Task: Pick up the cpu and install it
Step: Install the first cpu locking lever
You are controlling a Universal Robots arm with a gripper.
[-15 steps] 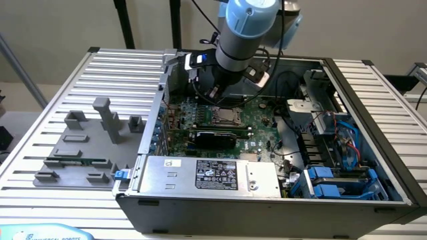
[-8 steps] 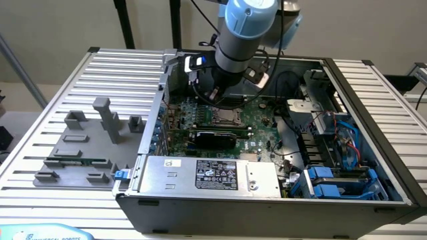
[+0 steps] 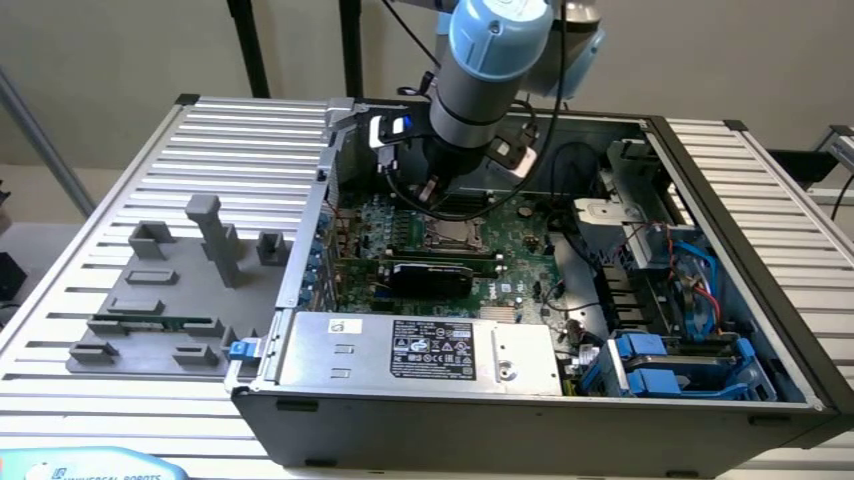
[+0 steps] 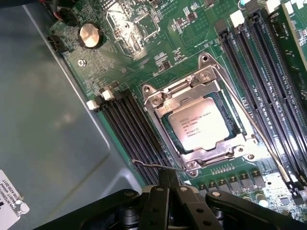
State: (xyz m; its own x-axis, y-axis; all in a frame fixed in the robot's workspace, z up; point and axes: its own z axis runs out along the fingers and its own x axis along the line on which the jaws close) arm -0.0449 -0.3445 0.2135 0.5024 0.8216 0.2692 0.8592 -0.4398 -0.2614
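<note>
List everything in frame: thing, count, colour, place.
computer case: 1, grey, open, on the slatted table
motherboard: 1, green, inside the case
cpu: 1, silvery top, seated in the socket under the metal frame
coin cell: 1, silver, on the motherboard
power supply: 1, silver with black label, case front
fixture blocks: several, grey, on the table at the exterior view's left
memory stick: 1, green, in a fixture
table: 1, grey slats
arm: 1, blue-grey, over the case
tool: 1, black, shut, empty, beside the socket

Arm (image 3: pixel 467 90) hides hand and part of motherboard (image 3: pixel 514 255); cpu (image 4: pixel 204 125) print too small.
</note>
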